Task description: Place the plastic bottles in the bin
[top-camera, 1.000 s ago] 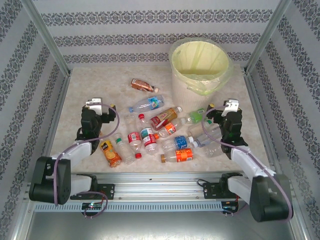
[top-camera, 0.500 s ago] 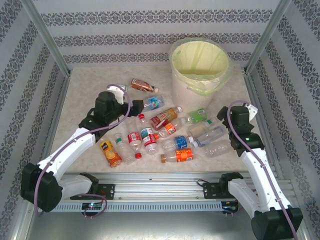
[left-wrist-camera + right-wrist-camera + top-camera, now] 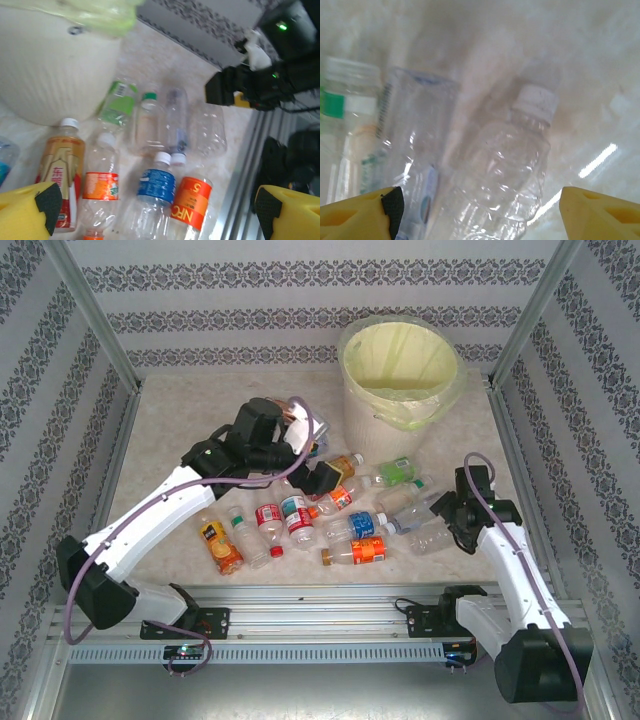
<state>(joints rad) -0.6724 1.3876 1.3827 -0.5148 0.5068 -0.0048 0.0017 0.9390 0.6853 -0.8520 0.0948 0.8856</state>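
Plastic bottles were strewn below the released left fingers, and one clear bottle was bracketed between the spread right fingers, ready for grasping.

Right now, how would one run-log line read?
left jaws: open above bottles | right jaws: open either side of clear bottle | bin: looks empty

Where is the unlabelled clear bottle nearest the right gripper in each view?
Top external: unlabelled clear bottle, right of the pile, by the right gripper.
Left wrist: right of centre.
Right wrist: centre, white cap uppermost.
Shared landmark: the labelled clear bottle beside it.
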